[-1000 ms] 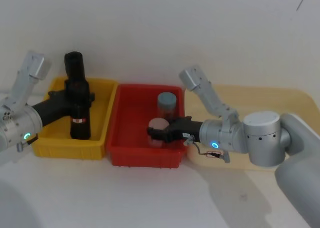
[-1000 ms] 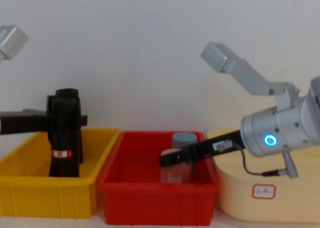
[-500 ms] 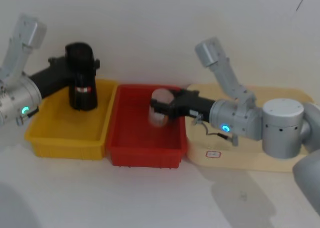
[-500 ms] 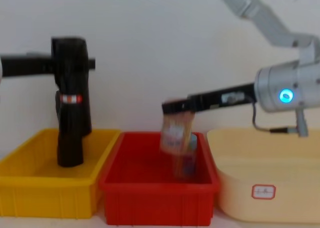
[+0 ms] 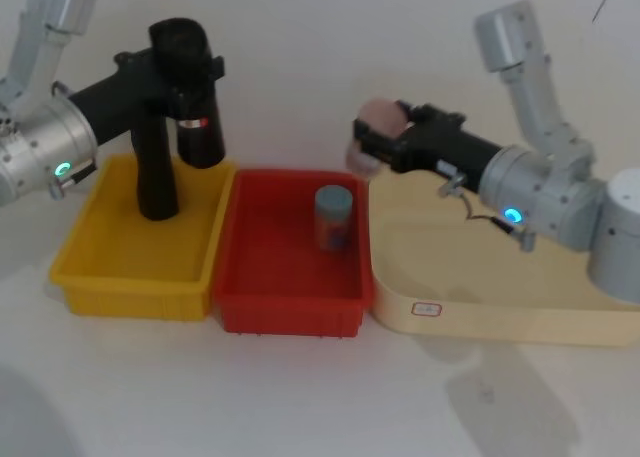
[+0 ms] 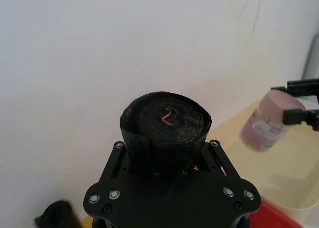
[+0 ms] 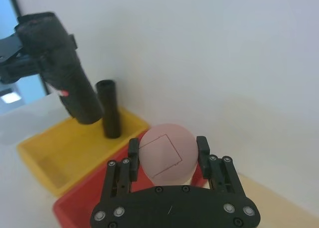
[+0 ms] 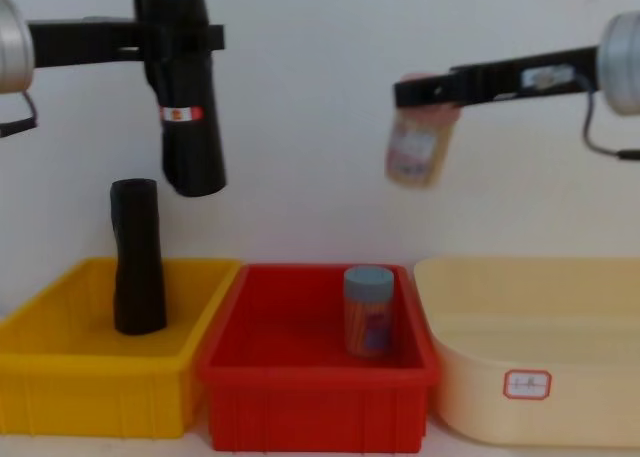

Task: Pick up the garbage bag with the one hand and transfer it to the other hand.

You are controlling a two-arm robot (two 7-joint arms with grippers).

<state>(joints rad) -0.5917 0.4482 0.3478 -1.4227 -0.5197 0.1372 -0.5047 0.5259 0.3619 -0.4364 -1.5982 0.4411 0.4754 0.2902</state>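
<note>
Both arms have risen since the earlier frames. The left gripper has lifted the garbage bag clear of the yellow bin, and the right gripper has carried the pink-lidded jar up out of the red bin.

The left jaws are clamped on the garbage bag near its upper end. The red-and-white label band sits just below them, and the bag hangs slightly tilted. In the left wrist view the bag's rolled top end lies between the jaws.

Below the left jaws, a plain black roll stands upright in the yellow bin. Its top is near the bag's lower end, and the two are apart in the chest view.

The right jaws are clamped on the pink-lidded jar, with its lid held between them and its body hanging tilted beneath. They are a little lower than the left jaws and well apart from them, near the edge of the beige tub.

Below the gap between the two sets of jaws, a blue-lidded jar stands upright in the red bin. All three containers rest side by side on the white table.
</note>
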